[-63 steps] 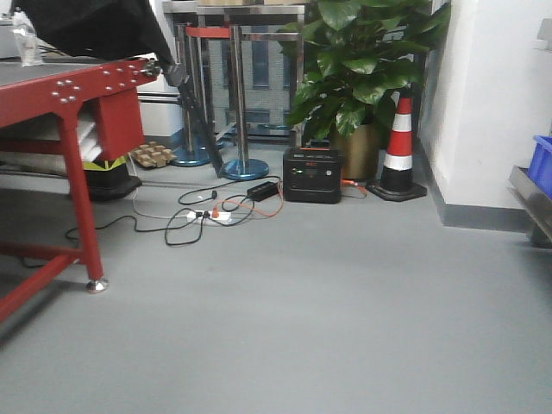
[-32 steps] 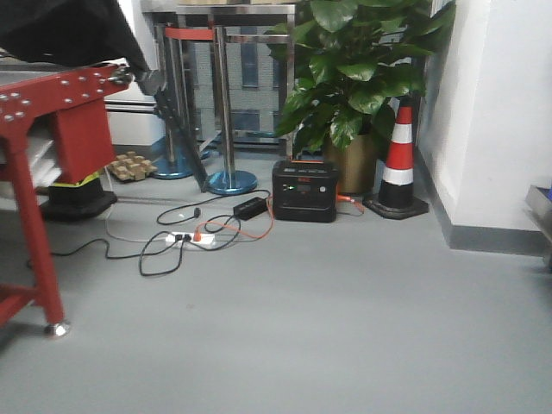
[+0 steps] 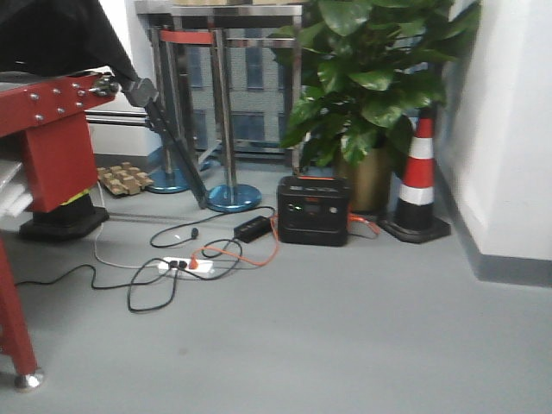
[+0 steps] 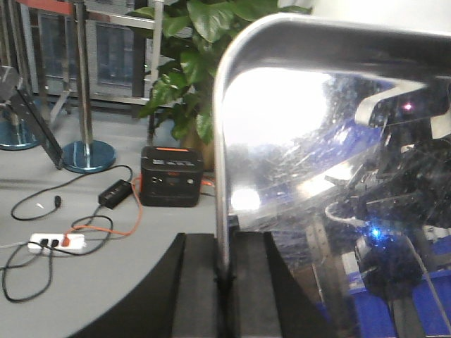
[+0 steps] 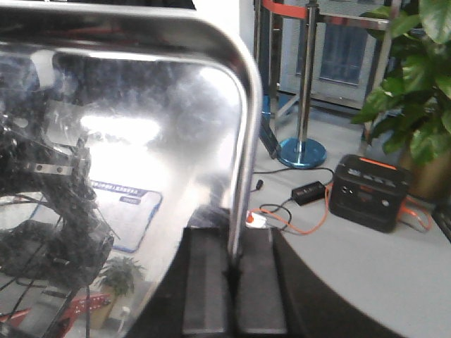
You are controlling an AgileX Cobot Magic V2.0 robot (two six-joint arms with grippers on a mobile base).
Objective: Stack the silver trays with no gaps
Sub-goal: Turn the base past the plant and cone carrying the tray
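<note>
Rim grip, both arms: left tool [image 4: 224, 278] pinches silver tray [image 4: 317, 141] edge, tray body lying to its right. Right tool [image 5: 235, 282] pinches tray edge, body lying to its left. One tray or two: cannot tell. Stacking spot unseen.

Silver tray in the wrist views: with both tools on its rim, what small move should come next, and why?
Probably turn the robot slowly, grips unchanged. The left tool and right tool are each shut on the silver tray rim, yet the front view shows floor, a power station and a cone, but no tray to stack onto.
</note>
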